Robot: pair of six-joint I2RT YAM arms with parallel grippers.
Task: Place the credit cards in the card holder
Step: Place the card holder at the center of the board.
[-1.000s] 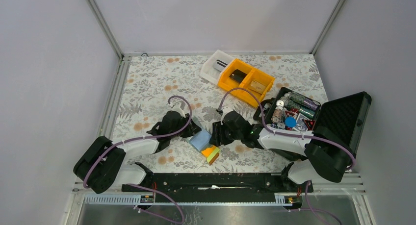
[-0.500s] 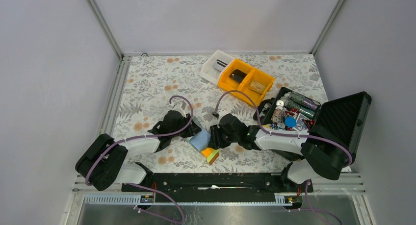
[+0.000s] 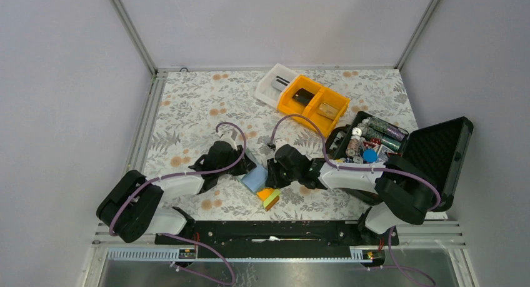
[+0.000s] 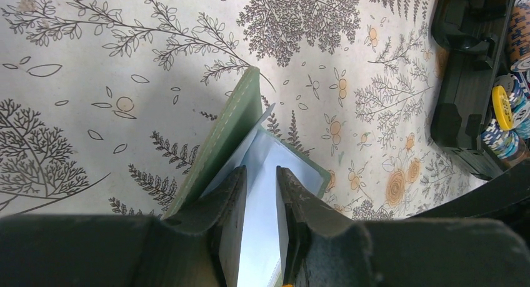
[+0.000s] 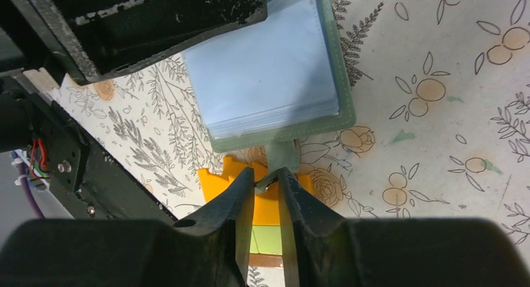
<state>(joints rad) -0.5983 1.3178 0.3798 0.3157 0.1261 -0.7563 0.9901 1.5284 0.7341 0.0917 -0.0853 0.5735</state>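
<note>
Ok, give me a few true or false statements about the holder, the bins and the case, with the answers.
1. The holder is open, its light-blue inside showing. True.
2. The right fingers pinch a small tab on the holder's edge. True.
3. The yellow bin is empty. False: a black card and a tan card lie in it.
4. The case is shut. False: its lid stands open, and chips show inside.
</note>
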